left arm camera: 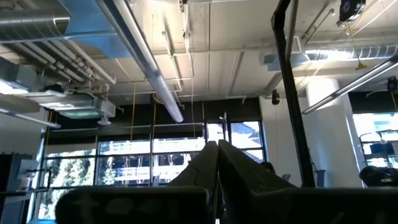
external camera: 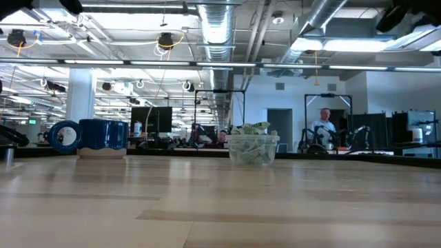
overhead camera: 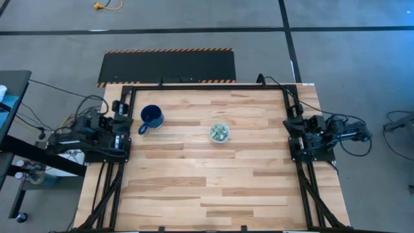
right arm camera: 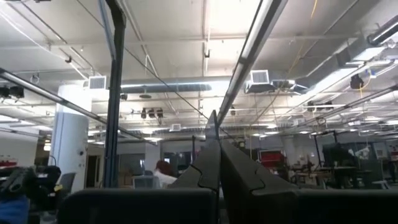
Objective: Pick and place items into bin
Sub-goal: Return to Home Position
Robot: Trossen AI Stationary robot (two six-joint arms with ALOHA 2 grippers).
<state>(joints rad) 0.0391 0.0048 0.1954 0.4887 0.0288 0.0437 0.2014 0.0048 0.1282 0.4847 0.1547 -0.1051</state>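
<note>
No legible text, apparently.

A table (overhead camera: 194, 188) of pale wood planks, banded in mixed tones of cream, honey and light tan, framed by a thin black rail. Toward its far left corner, a dark blue mug (overhead camera: 152, 117). Near the middle of the far half, a cup (overhead camera: 219, 133) with translucent whitish walls, holding crinkly items (external camera: 251, 129) in pale green and white. At the left and right edges, the left arm (overhead camera: 97, 133) and right arm (overhead camera: 317, 136) are black, with black cables. Beyond the far edge, a black mat (overhead camera: 168, 65) edged in orange-and-black diagonal stripes lies on a grey floor (overhead camera: 349, 39) crossed by dark lines, with a yellow cable (overhead camera: 107, 6) on it.
</note>
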